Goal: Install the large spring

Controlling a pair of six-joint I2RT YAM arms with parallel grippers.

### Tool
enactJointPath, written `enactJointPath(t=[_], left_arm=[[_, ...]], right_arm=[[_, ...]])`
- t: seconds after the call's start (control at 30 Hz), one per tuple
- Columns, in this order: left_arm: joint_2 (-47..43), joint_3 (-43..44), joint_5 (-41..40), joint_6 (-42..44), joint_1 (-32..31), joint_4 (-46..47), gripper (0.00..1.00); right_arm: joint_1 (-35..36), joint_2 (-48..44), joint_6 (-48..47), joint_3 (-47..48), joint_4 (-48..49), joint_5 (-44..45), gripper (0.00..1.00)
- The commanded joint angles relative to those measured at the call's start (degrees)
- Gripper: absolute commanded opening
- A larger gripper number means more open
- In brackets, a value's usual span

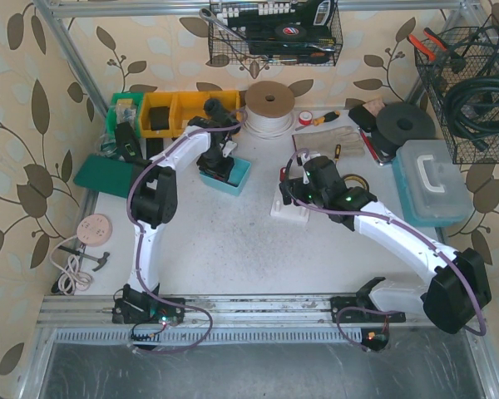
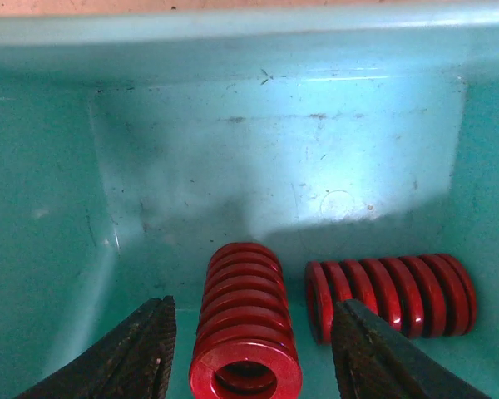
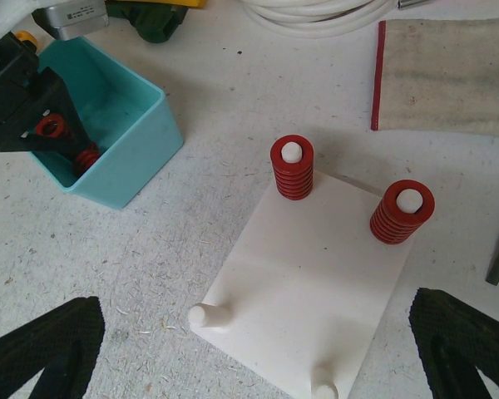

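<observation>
My left gripper (image 2: pixel 249 362) is down inside the teal bin (image 2: pixel 258 141), jaws open. A large red spring (image 2: pixel 245 320) lies end-on between the fingers (image 2: pixel 141 349), with a gap on each side. A second red spring (image 2: pixel 391 295) lies crosswise to its right. My right gripper (image 3: pixel 254 357) is open and empty, hovering over a white peg plate (image 3: pixel 316 274). Two far pegs carry red springs (image 3: pixel 292 166) (image 3: pixel 402 211); two near pegs (image 3: pixel 206 314) (image 3: pixel 323 389) are bare. In the top view the left gripper (image 1: pixel 222 163) is in the bin (image 1: pixel 241 181) and the right gripper (image 1: pixel 302 189) is over the plate (image 1: pixel 286 209).
Yellow and green parts bins (image 1: pixel 170 112), a white cable coil (image 1: pixel 270 106), a screwdriver (image 1: pixel 320 118) and a cloth (image 3: pixel 449 75) lie behind. A pale blue case (image 1: pixel 432 179) stands at the right, and a wire basket (image 1: pixel 470 83) hangs above it.
</observation>
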Motion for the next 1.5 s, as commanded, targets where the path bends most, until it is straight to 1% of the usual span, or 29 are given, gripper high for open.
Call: enactJointPath(t=[0.0, 0.27, 0.57, 0.77, 1.0, 1.17, 1.23, 1.27, 1.37, 1.47], left_arm=[[-0.4, 0.3, -1.1, -0.3, 0.3, -1.1, 0.53], [0.1, 2.1, -1.0, 0.8, 0.3, 0.2, 0.35], [2.7, 8.6, -2.8, 1.7, 0.6, 0.7, 0.28], [2.7, 9.1, -2.6, 1.6, 1.0, 1.8, 0.23], [3.5, 8.9, -1.8, 1.6, 1.0, 2.4, 0.23], [3.4, 7.0, -2.0, 1.9, 1.0, 4.7, 0.23], [3.5, 7.0, -2.5, 1.8, 1.0, 4.8, 0.26], [3.5, 5.2, -2.7, 1.8, 1.0, 4.7, 0.28], [3.5, 3.8, -3.4, 1.8, 1.0, 4.9, 0.34], [3.6, 3.1, -3.6, 1.8, 1.0, 4.9, 0.37]], right_arm=[[0.2, 0.0, -0.5, 1.7, 0.1, 1.2, 0.98], [0.2, -0.1, -0.6, 1.8, -0.2, 1.6, 0.98], [0.2, 0.0, -0.6, 1.8, -0.1, 1.7, 0.98], [0.2, -0.1, -0.6, 1.8, -0.2, 1.8, 0.98], [0.2, -0.4, -0.6, 1.8, -0.3, 1.7, 0.98], [0.2, -0.6, -0.6, 1.7, -0.3, 1.5, 0.98], [0.2, -0.7, -0.6, 1.8, -0.4, 1.6, 0.98], [0.3, -0.8, -0.6, 1.8, -0.4, 1.6, 0.98], [0.3, -0.8, -0.6, 1.8, -0.4, 1.6, 0.98], [0.3, -0.8, -0.6, 1.8, -0.4, 1.6, 0.98]])
